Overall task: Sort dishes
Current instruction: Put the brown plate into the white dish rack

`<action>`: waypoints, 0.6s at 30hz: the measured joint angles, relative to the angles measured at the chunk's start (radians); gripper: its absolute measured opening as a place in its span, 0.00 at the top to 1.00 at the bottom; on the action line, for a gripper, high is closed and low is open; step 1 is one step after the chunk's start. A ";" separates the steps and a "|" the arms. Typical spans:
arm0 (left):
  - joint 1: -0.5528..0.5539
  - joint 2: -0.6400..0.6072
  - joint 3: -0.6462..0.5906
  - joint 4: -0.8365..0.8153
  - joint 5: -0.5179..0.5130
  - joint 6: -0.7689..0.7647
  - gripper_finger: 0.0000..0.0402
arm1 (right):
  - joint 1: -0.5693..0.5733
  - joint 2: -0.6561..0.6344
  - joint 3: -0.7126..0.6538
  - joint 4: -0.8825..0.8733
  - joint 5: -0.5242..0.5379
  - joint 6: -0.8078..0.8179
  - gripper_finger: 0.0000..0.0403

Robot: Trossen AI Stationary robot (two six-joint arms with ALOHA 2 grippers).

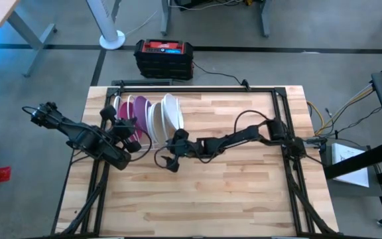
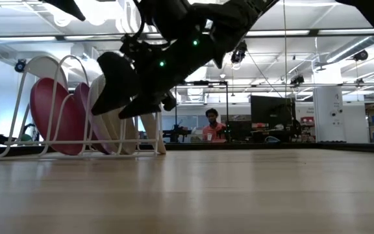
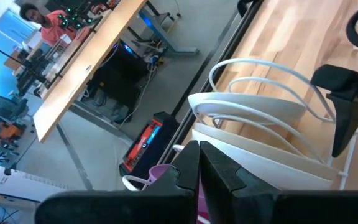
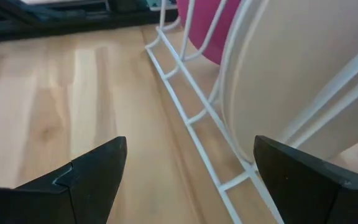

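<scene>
A white wire rack point(image 2: 76, 65) stands at the table's far left. In it, on edge, are purple dishes point(image 1: 138, 106) at its left end and white or cream dishes point(image 1: 168, 113) at its right end. My left gripper point(image 3: 199, 149) is shut at the rack's near left, over a purple dish point(image 1: 132, 137). My right gripper point(image 4: 191, 180) is open and low at the rack's near right end. Its fingers stand on either side of the rack's base rail point(image 4: 185, 112), just in front of a cream dish point(image 4: 291, 81), and touch nothing. My left gripper's shut fingers point(image 3: 219, 171) lie close above a purple dish point(image 3: 159, 174), whose colour also shows between the finger bases. I cannot tell whether they touch it; the fingers themselves hide that place.
A black and red box point(image 1: 164, 56) sits on the floor beyond the far edge. Bare wood point(image 1: 231, 192) lies near and right of the rack. A black frame point(image 1: 290, 106) borders the table. A person point(image 2: 211, 127) sits far off in the room.
</scene>
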 joint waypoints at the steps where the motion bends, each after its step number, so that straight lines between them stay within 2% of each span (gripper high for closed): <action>1: 0.000 0.000 -0.002 -0.001 0.000 0.000 1.00 | 0.001 0.008 0.000 0.008 0.015 -0.010 0.15; 5: 0.000 0.000 -0.004 0.000 -0.001 0.000 1.00 | 0.001 0.031 0.000 0.032 0.068 -0.056 0.15; 18: 0.000 -0.003 -0.003 0.000 -0.003 0.005 1.00 | 0.000 0.032 0.004 0.135 0.054 -0.062 0.15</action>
